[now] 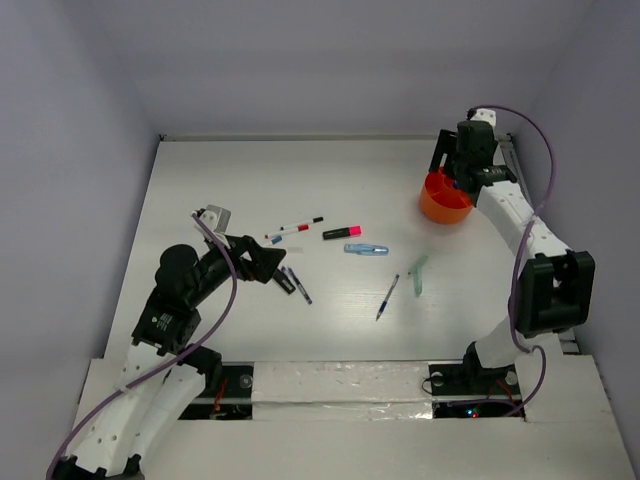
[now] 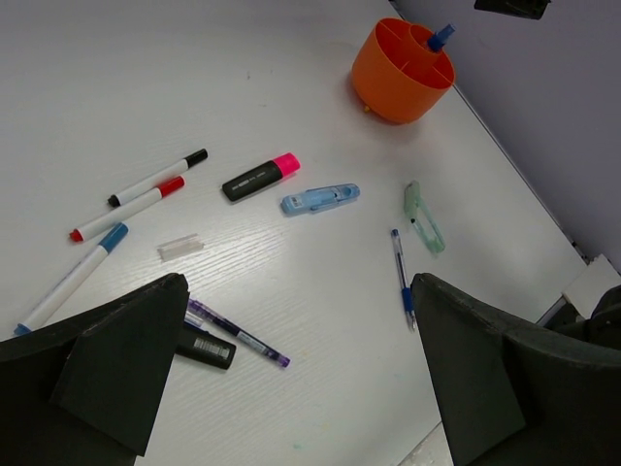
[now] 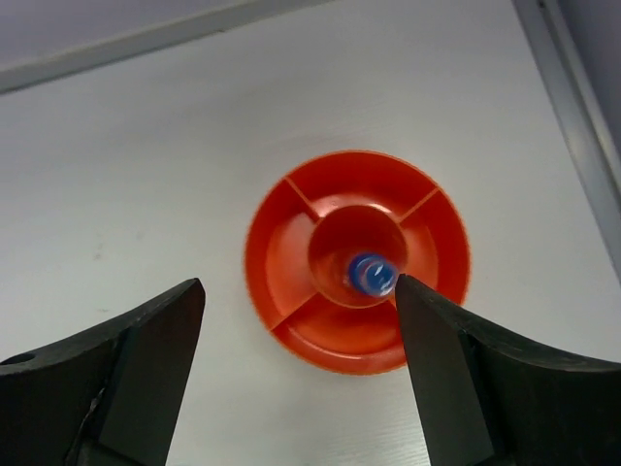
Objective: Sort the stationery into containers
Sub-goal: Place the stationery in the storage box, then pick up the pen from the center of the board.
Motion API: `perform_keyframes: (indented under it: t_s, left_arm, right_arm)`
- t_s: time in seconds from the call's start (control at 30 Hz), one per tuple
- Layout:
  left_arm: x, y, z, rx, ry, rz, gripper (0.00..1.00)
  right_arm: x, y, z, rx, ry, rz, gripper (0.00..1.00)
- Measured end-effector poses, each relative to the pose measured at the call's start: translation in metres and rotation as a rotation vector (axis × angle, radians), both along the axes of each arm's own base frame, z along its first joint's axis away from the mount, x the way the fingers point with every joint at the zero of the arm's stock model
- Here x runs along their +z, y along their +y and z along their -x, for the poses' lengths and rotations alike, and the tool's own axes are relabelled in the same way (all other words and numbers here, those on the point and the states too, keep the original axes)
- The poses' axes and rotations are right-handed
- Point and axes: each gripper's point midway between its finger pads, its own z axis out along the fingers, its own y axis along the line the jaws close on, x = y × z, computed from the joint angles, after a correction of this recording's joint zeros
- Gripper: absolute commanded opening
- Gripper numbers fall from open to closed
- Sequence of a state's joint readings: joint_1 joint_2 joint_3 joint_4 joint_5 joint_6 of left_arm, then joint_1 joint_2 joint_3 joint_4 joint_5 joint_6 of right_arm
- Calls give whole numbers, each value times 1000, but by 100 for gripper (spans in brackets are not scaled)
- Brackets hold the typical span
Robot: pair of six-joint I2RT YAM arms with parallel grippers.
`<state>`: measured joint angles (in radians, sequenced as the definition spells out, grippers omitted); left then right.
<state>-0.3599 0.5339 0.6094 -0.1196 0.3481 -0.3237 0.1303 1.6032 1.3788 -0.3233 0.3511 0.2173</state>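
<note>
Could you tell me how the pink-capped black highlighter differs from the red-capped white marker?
The stubby black plastic highlighter with a pink cap is shorter and thicker than the slim white plastic marker with a red cap. The highlighter's body is dark, the marker's white. Both lie flat on the white table.

Not much here besides the white wood-grain bench [image 1: 230,180], really. Plain pale lavender walls [image 1: 330,60] box it in at the far, left and right edges. A strip of shiny silver tape [image 1: 340,385] runs along the near edge, and a grey rail [image 3: 574,97] along the right edge.
</note>
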Motion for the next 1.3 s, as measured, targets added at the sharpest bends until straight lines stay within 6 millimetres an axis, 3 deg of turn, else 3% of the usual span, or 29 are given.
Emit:
perform_keyframes:
  t_s: [0.17, 0.3, 0.37, 0.47, 0.57, 0.7, 0.83, 0.87, 1.03, 1.3]
  left_arm:
    - [0, 1, -1, 7, 1, 0, 99]
    - [-1, 9, -6, 57, 9, 1, 99]
    - [-1, 15, -9, 93, 10, 3, 99]
    - [1, 20, -10, 128, 6, 7, 99]
    - [3, 24, -11, 146, -4, 11, 99]
    - [2, 27, -13, 162, -1, 9, 99]
    - [2, 29, -14, 171, 0, 9, 99]
    - [2, 29, -14, 170, 1, 9, 99]
    - [0, 28, -14, 162, 7, 8, 99]
    - [-1, 25, -13, 147, 12, 9, 99]
  right_arm:
    - [31, 33, 8, 122, -93, -91, 73]
    - [47, 96, 15, 281, -142, -138, 47]
    - [43, 135, 22, 375, -131, -160, 37]
    - [24, 183, 39, 497, -84, -191, 33]
    - [-4, 195, 53, 528, -18, -204, 32]
    - [-38, 195, 66, 526, 63, -224, 38]
    - [-70, 207, 76, 543, 135, -243, 68]
    - [-80, 212, 79, 552, 159, -251, 72]
    - [-121, 236, 90, 592, 258, -302, 77]
    - [-146, 257, 93, 611, 310, -388, 78]
